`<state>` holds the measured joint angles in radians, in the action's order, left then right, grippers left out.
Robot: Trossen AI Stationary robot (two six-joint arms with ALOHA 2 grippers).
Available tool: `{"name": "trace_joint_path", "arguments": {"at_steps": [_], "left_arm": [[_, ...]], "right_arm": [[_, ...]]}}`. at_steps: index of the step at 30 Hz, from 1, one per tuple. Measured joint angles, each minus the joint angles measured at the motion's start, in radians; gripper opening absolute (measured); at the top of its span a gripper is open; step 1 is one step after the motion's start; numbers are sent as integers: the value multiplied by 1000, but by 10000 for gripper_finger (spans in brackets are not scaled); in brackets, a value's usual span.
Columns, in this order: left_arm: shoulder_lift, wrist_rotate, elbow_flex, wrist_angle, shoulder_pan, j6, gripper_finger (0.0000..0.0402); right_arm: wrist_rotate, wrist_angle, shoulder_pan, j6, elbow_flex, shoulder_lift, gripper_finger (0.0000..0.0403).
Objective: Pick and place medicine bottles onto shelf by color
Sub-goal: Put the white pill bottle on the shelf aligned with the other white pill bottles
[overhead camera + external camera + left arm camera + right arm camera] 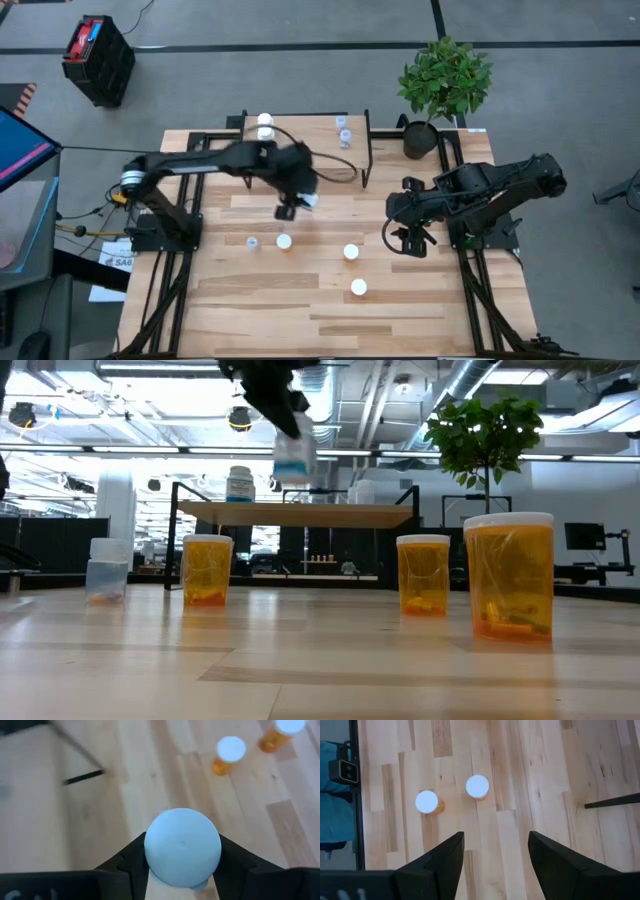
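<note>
My left gripper (291, 207) is shut on a white medicine bottle (293, 456) with a blue label, high above the table's middle and in front of the shelf (300, 515). In the left wrist view the bottle's pale cap (182, 845) fills the gap between the fingers. Two white bottles (265, 126) and two clear ones (344, 131) stand on the shelf (300, 150). One clear bottle (252, 242) and three orange ones (284, 241) (351, 252) (358, 287) stand on the table. My right gripper (408, 243) hangs open above the table's right part, holding nothing. My left gripper pinches the white bottle between its two fingers (131, 860), one on each side of its upper part (150, 851), just under the cap. The fingers slant down onto it from above. The bottle hangs below them, roughly upright and lifted clear of the table.
A potted plant (443, 85) stands at the table's far right corner. The shelf's black legs (368, 150) rise at the far middle. In the right wrist view, two orange bottles (426, 801) (477, 786) stand ahead of the open fingers. Bare boards lie along the near edge (330, 330).
</note>
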<state>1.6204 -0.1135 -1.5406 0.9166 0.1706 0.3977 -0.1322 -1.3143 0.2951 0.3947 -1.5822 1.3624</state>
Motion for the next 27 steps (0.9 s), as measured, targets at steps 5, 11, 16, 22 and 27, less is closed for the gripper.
{"name": "trace_joint_path", "arguments": {"at_steps": [5,11,16,22,27], "left_arm": [[-130,67,0,80,70,-24,157],[-251,98,58,172,199,-70,154],[-330,96,178,124,290,-51,155],[-342,93,265,35,366,8,156],[-342,56,284,7,399,10,157]], "right_arm": [[0,13,0,0,0,0,244],[0,14,0,0,0,0,244],[0,16,0,-2,0,0,244],[0,22,-1,-2,0,0,244],[0,22,-1,-2,0,0,244]]}}
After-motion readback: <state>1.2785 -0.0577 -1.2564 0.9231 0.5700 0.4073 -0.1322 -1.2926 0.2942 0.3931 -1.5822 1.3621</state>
